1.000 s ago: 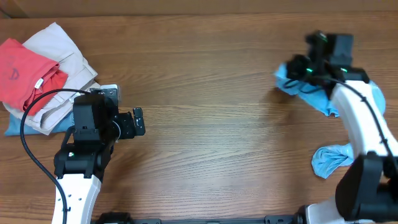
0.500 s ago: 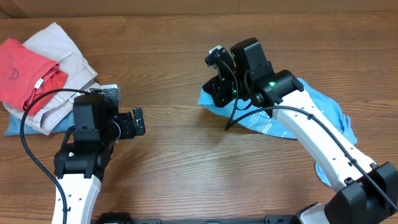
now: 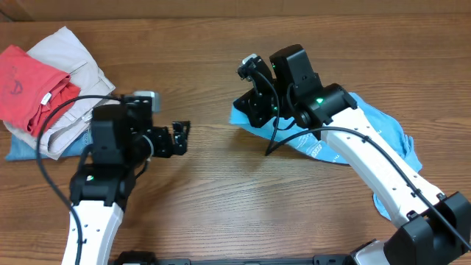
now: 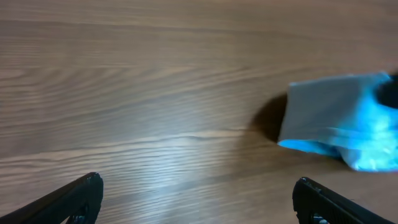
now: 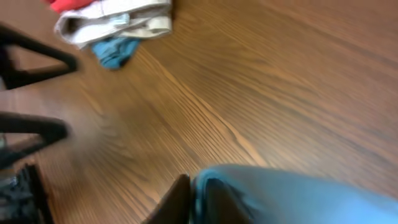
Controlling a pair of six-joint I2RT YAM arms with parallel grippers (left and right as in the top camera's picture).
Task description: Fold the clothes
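Note:
The clothes, a light sky-blue T-shirt [image 3: 368, 121], lie rumpled from the table's middle out to the right edge, with white lettering partly showing. My right gripper [image 3: 244, 112] is shut on the shirt's left edge and holds it well above the wood. In the right wrist view the blue cloth [image 5: 292, 196] is pinched between the dark fingers of the right gripper [image 5: 194, 186]. My left gripper [image 3: 179, 138] stands wide open and empty, to the left of the shirt and apart from it. In the left wrist view the shirt's corner [image 4: 336, 118] lies ahead and to the right of the left gripper [image 4: 199, 205].
A pile at the far left holds a red T-shirt [image 3: 29, 85], beige trousers [image 3: 77, 66] and a bit of blue denim [image 3: 18, 151]. The same pile [image 5: 118, 18] shows at the top left of the right wrist view. Bare wood separates the two grippers.
My right gripper has pulled the blue shirt from the right edge leftward to the middle. My left gripper has moved right, toward the shirt, still open.

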